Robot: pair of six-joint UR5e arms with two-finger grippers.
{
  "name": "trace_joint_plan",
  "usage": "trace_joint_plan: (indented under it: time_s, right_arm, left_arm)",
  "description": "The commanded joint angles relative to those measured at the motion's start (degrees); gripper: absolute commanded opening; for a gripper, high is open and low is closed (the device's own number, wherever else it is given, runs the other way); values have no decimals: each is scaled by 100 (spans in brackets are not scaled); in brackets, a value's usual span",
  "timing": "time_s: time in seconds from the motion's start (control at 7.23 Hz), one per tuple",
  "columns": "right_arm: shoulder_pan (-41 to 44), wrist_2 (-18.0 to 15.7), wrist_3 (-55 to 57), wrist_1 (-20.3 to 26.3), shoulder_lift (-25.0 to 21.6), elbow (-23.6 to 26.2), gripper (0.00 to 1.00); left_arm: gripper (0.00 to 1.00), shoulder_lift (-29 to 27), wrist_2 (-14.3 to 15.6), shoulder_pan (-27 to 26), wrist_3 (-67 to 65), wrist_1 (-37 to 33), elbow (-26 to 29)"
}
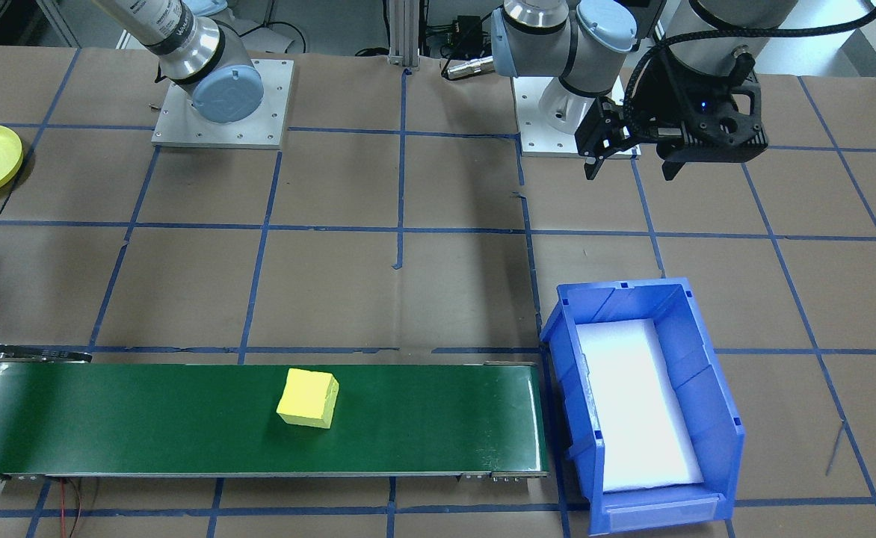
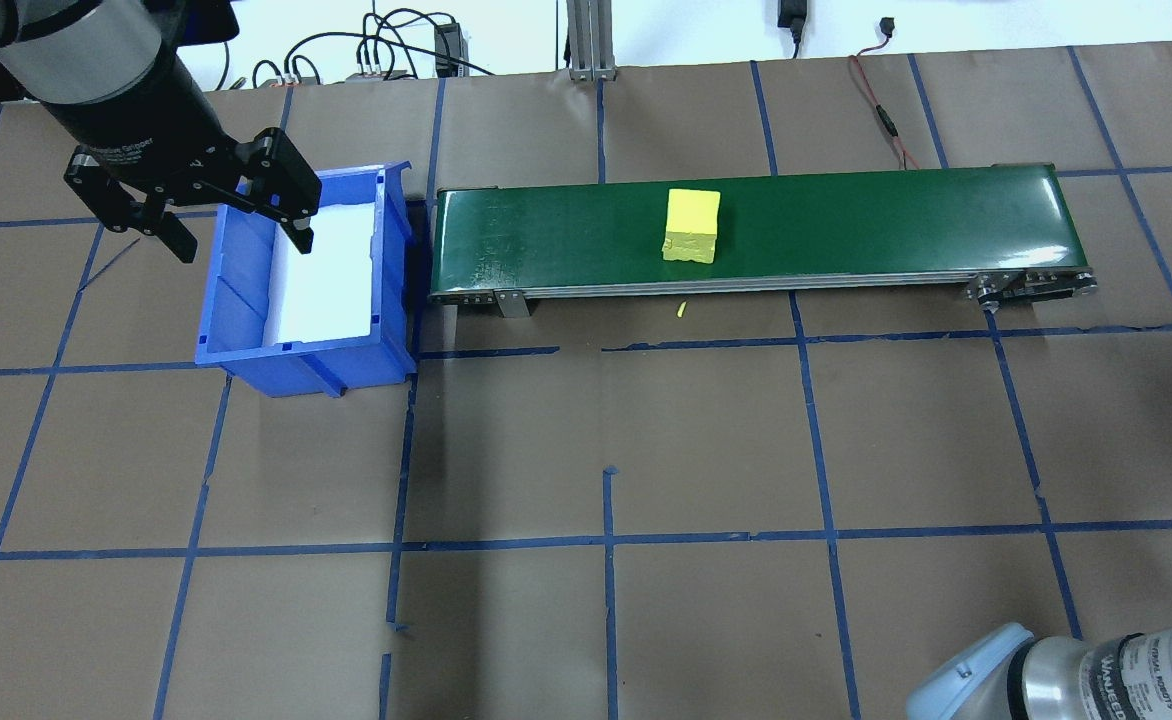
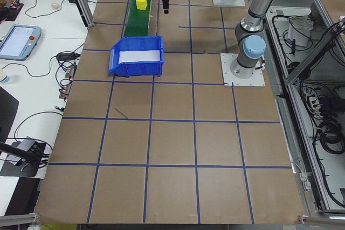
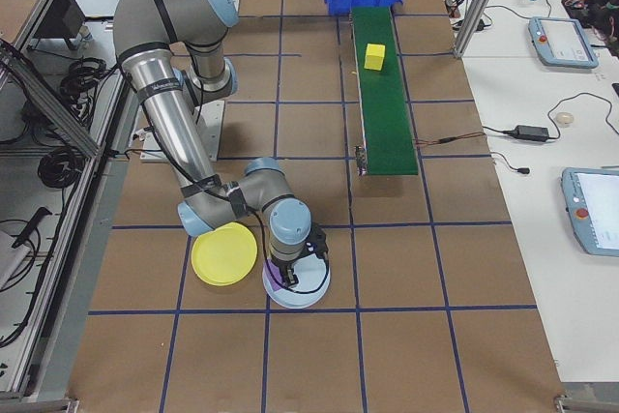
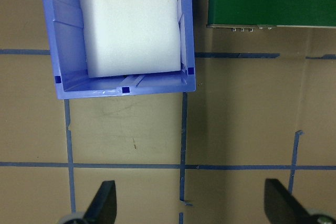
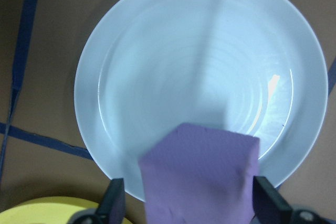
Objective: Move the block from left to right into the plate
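Over pale plate [image 6: 157,51] | right gripper [image 6: 191,198] is letting go of purple block [image 6: 202,171] | we are seeing yellow plate [image 6: 47,211] lying at 7 o'clock | left gripper [image 5: 191,203] is hanging wide

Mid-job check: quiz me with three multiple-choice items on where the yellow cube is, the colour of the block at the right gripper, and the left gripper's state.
1. Where does the yellow foam cube sit?
A. in the blue plastic bin
B. on the green conveyor belt
C. on the yellow plate

2. What colour is the block between the right gripper's fingers?
A. purple
B. red
C. green

3. How is the left gripper?
A. shut on a cube
B. open and empty
C. resting inside the bin

Key: 1 B, the yellow foam cube rests mid-way along the green conveyor belt. 2 A, the right gripper has a purple block over a pale round plate. 3 B, the left gripper has its fingers wide apart with nothing between them.
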Motion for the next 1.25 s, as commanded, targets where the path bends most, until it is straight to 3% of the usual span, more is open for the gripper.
trace_joint_plan:
  time_s: [0.0,0.14,0.28,0.55,0.69,0.97,1.11]
  right_arm:
    - [32,12,129,-39,-68,-21,100]
    - [363,29,678,82,-226,-48,100]
    - [1228,151,1232,136,-488,-92,100]
    - [2707,660,3152,740,-877,-249,100]
    - [3305,1054,4041,751,-878,-424,100]
    - [3871,2500,5799,769,-791,-627,97]
    - [4065,2891,6477,760,-712,-637,98]
  left_arm:
    - [100,0,-15,6,0,4,4]
    - [100,0,-15,6,0,-5,4]
    - [100,0,-15,6,0,-5,-5]
    - [100,0,-15,6,0,3,-5]
    - [100,0,-15,6,0,-5,-5]
    - [100,0,3,-3,0,-5,-5]
    - [100,9,12,-3,0,-5,-5]
